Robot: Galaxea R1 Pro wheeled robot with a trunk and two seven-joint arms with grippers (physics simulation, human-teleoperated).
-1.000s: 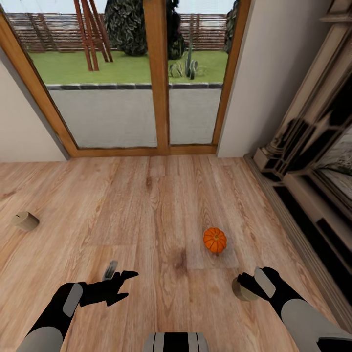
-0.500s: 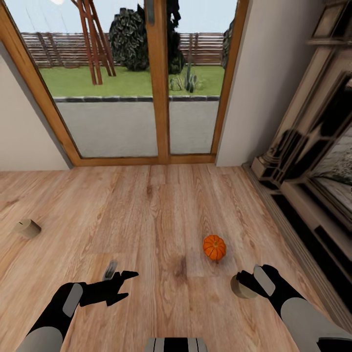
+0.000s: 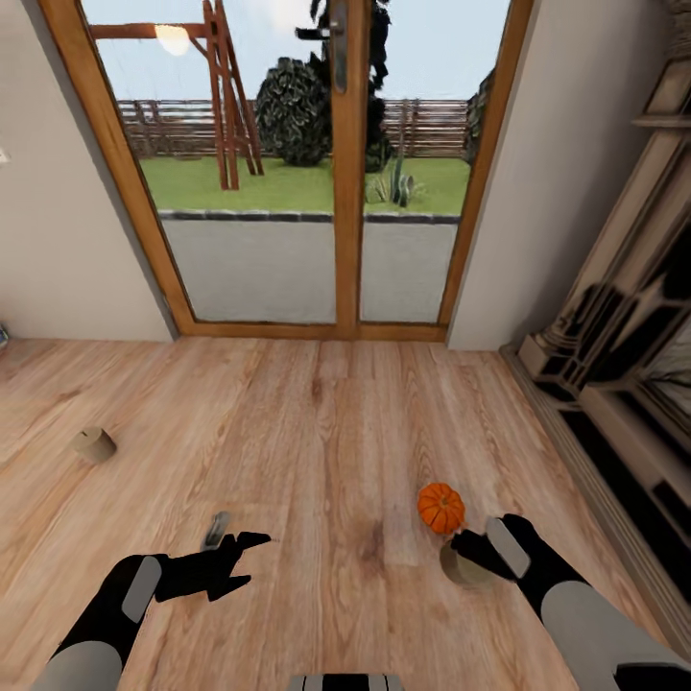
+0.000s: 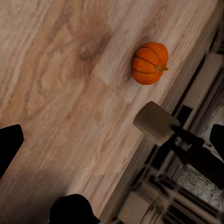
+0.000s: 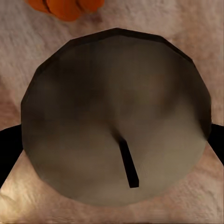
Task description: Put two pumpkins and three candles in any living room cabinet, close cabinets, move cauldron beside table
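Observation:
My right gripper [image 3: 472, 559] is shut on a beige candle [image 3: 463, 568], held just above the wooden floor. The candle's [image 5: 116, 116] top, with its dark wick, faces the right wrist camera between the black fingers [image 5: 6, 151]. An orange pumpkin [image 3: 440, 507] sits on the floor just beyond that candle, also seen as the pumpkin [image 4: 150, 63] next to the held candle [image 4: 154, 122]. A second candle [image 3: 94, 444] stands upright far to the left. My left gripper [image 3: 240, 561] hovers open over bare floor. The cabinet and the cauldron are out of view.
Tall wood-framed glass doors [image 3: 347, 192] close off the far side, with beige walls either side. A beige and black fireplace-like surround [image 3: 614, 365] runs along the right. Wooden floor [image 3: 288, 422] stretches between the left candle and the pumpkin.
The head camera has tilted up and shifted, showing more of the doors. My right gripper still holds the candle and now sits closer to the pumpkin. The left arm looks unmoved.

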